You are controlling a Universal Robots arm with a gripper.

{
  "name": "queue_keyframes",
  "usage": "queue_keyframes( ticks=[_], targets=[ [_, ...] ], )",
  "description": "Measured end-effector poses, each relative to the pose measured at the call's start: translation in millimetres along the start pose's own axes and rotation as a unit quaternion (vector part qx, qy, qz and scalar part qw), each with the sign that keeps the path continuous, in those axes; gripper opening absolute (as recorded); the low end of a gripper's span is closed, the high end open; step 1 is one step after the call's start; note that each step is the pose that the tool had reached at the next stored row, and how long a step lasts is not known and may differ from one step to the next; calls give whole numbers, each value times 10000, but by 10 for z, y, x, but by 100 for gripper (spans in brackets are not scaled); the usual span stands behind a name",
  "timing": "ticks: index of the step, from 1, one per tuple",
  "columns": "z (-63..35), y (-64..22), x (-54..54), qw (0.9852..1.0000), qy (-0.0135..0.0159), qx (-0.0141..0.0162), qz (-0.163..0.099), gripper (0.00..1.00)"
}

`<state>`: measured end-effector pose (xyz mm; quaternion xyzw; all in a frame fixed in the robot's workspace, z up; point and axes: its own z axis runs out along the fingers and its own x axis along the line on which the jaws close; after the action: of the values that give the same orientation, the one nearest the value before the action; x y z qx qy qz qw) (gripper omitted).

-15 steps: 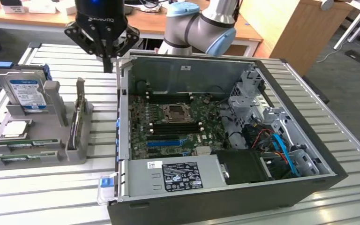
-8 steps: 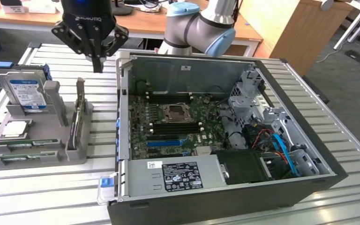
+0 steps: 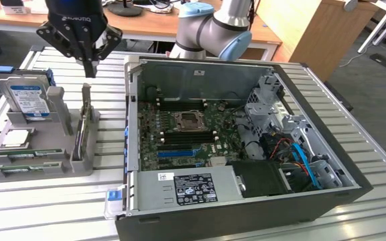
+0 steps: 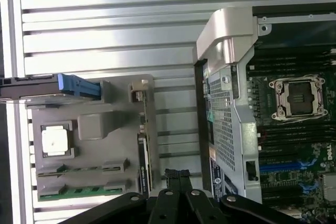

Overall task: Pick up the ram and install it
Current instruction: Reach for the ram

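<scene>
Above gray parts tray (image 3: 89, 150), gripper (image 3: 90, 68) hangs with fingers closed, empty. Expansion card stands on edge in tray slot just below, beside open computer case (image 3: 247, 208). Risk: descending with fingers closed would likely strike expansion card's top edge, tilting or cracking it.

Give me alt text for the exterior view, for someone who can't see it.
A robot arm's shut gripper hangs above an expansion card standing on edge in a grey holder. The holder also carries a hard drive and a processor chip; on the exterior view's right sits an open computer case with its motherboard exposed.
</scene>
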<state>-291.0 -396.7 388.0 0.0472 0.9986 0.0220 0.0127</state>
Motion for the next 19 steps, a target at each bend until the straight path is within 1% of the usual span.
queue_keyframes(
  ticks=[6, 13, 19],
  targets=[
    [-2, -17, 184, 10000, 0, 1, 11, 11],
    [-6, -37, 426, 10000, -1, 2, 31, 11],
    [-8, -54, 603, 10000, -2, 2, 45, 11]
  ],
)
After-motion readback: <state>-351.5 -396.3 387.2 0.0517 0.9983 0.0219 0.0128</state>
